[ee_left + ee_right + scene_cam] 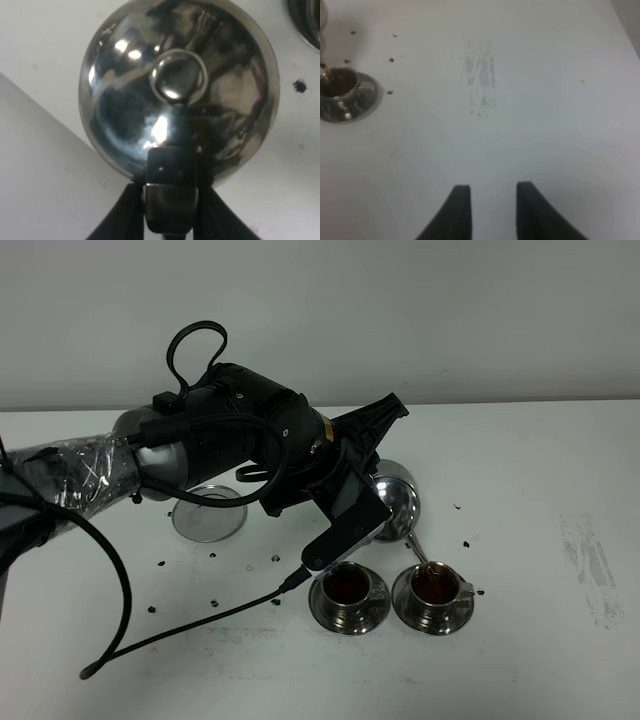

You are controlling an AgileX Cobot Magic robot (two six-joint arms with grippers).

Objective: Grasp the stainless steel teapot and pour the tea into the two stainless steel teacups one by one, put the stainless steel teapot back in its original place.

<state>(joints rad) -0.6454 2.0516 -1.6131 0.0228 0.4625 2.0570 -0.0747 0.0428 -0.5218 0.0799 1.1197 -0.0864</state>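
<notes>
My left gripper (372, 472) reaches across the middle and is shut on the loop handle of the stainless steel teapot (397, 506). The teapot is tilted with its spout down over the right teacup (434, 586), and a thin stream of tea (420, 552) runs into it. The left teacup (347, 586) stands beside it on its saucer, holding dark tea. The left wrist view is filled by the teapot (175, 90) and its lid knob, with the gripper (170, 210) clamped on the handle. My right gripper (492, 210) is open and empty above bare table, far from the right teacup (340, 85).
The flat round steel dish (208, 512) lies empty at the left, under my left arm. Small dark specks dot the table around the cups. A black cable (200, 615) trails across the front left. A scuffed patch (590, 565) marks the table at the right.
</notes>
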